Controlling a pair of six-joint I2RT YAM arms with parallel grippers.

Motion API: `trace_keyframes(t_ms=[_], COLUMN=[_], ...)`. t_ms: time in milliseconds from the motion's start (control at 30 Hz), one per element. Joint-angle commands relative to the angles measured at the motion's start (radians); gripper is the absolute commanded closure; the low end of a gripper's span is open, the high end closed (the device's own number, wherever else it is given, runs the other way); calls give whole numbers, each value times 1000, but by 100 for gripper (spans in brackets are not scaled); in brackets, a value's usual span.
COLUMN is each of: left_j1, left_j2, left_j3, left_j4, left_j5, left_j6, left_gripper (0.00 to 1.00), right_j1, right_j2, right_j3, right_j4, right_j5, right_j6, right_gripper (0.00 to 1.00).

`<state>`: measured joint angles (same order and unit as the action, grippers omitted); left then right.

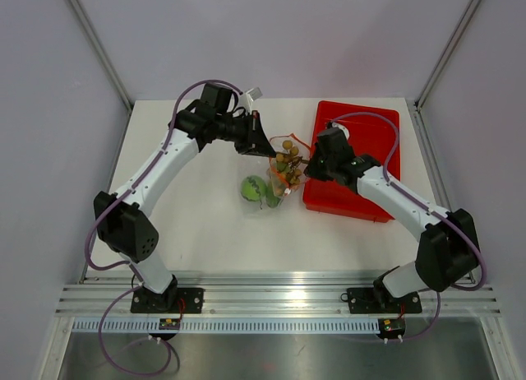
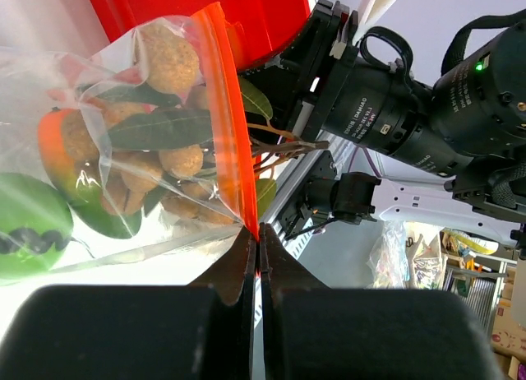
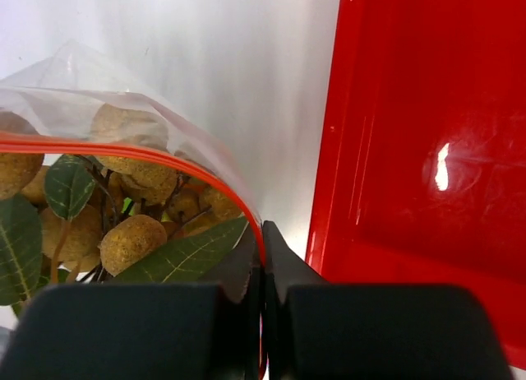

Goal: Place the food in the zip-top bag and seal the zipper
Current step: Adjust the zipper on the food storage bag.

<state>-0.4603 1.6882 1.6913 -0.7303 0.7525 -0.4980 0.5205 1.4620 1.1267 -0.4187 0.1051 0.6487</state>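
Observation:
The clear zip-top bag lies mid-table between my two grippers and holds the food. The bunch of tan-brown balls with green leaves sits near the mouth. The round green fruit lies at the bag's near-left end. The orange of the mango shape shows behind the balls. My left gripper is shut on the left lip of the open orange-red zipper, its fingertips meeting on the strip. My right gripper is shut on the right lip of the zipper, with its own fingertips closed on it. The small white end piece is not visible.
A red rectangular tray lies right of the bag, under my right arm, its rim close beside the right gripper. White table spreads to the left and front. Grey walls and frame posts enclose the back and sides.

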Motion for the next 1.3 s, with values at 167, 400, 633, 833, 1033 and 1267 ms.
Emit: trace_keyframes(t_ms=[167, 400, 633, 833, 1033, 1267], left_j1=[78, 147, 144, 131, 101, 49], left_j2=[-51, -81, -44, -120, -180, -90], left_j3=[8, 58, -41, 97, 176, -67], left_j4=[-33, -95, -161, -213, -233, -138], left_j5=[-15, -116, -298, -340, -390, -397], left_j6=[55, 85, 144, 142, 147, 119], left_gripper=[100, 100, 100, 100, 100, 100], right_j1=[16, 130, 141, 161, 167, 168], right_j2=[-89, -42, 133, 109, 63, 220], right_j3=[185, 254, 229, 415, 438, 303], right_j4=[-93, -109, -109, -189, -178, -188], right_j5=[-31, -90, -7, 25, -2, 53], right_j6=[-20, -15, -12, -53, -49, -52], right_gripper=[100, 100, 100, 100, 100, 100])
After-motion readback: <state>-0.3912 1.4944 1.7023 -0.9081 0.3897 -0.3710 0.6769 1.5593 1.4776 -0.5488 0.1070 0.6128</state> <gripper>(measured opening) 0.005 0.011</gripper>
